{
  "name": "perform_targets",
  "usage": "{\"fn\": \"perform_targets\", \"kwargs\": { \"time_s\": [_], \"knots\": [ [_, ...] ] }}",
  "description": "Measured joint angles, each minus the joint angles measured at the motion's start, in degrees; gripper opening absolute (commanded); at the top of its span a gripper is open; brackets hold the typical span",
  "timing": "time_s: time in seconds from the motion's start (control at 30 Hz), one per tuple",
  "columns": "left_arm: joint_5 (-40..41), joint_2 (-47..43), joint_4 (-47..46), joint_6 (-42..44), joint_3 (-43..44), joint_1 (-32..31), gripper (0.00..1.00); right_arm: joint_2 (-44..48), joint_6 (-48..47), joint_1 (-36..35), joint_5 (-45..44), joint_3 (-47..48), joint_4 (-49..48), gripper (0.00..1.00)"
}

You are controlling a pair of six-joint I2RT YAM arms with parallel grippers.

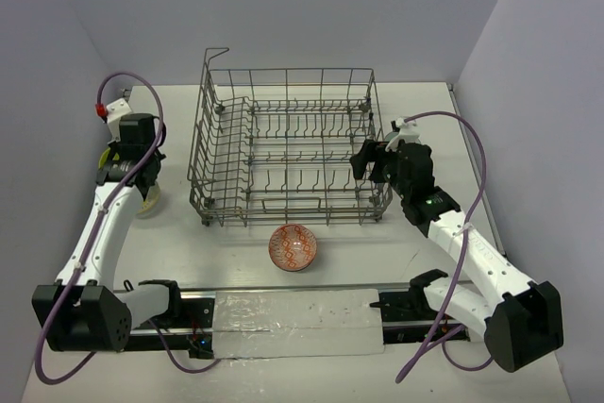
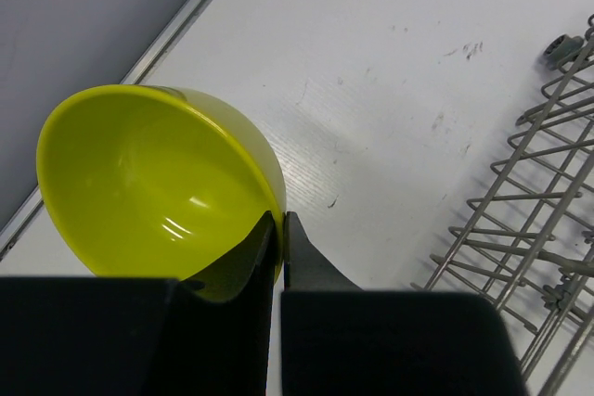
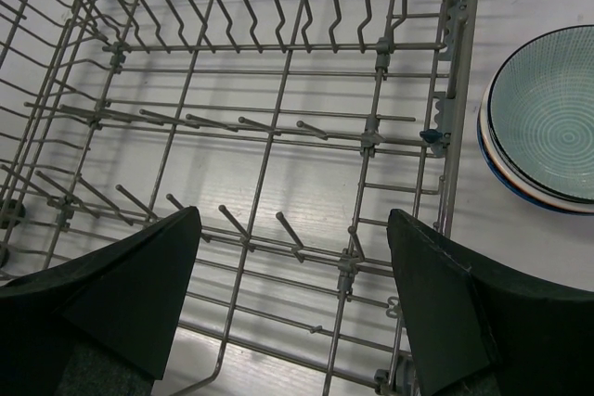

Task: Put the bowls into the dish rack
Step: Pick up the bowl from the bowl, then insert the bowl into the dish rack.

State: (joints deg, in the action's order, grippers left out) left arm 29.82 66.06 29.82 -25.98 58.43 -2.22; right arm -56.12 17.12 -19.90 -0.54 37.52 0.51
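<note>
My left gripper point(image 1: 143, 188) point(image 2: 280, 218) is shut on the rim of a lime bowl point(image 1: 151, 201) point(image 2: 148, 183), with one finger inside and one outside. The bowl hangs tilted left of the dish rack point(image 1: 283, 71) point(image 2: 520, 220) point(image 3: 458, 90), a grey wire basket holding no bowls. My right gripper point(image 1: 363, 159) point(image 3: 294, 212) stands open above the rack's near right part with nothing between its fingers. A red-white bowl point(image 1: 293, 247) sits upright on the table in front of the rack. A blue-white ringed bowl point(image 3: 548, 127) sits just outside the rack's right side, hidden by my right arm in the top view.
The side wall point(image 1: 57, 92) and the table's edge strip point(image 2: 186, 16) run close to the lime bowl on the left. A black rail with a clear sheet point(image 1: 293, 318) lies between the arm bases at the near edge.
</note>
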Motion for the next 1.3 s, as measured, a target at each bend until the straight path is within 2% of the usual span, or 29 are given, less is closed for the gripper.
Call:
{"fn": "perform_targets", "kwargs": {
  "time_s": [0.33, 0.7, 1.0, 1.3],
  "knots": [
    [-1.3, -1.5, 2.8, 0.0, 9.2, -3.8, 0.00, 0.1, 0.0, 0.0, 0.1, 0.0, 0.0, 0.88],
    [-3.6, -3.4, 4.5, 0.0, 17.7, -15.2, 0.00, 0.1, 0.0, 0.0, 1.2, 0.0, 0.0, 0.88],
    [-17.3, 0.0, 0.3, 0.2, 22.0, -17.6, 0.00, 1.4, 0.0, 0.0, 1.3, 0.0, 0.7, 0.88],
    [-28.7, 10.0, -7.3, -1.6, 23.5, -21.4, 0.00, 2.5, 0.0, 0.0, 1.2, 0.0, 1.0, 0.88]
  ]
}}
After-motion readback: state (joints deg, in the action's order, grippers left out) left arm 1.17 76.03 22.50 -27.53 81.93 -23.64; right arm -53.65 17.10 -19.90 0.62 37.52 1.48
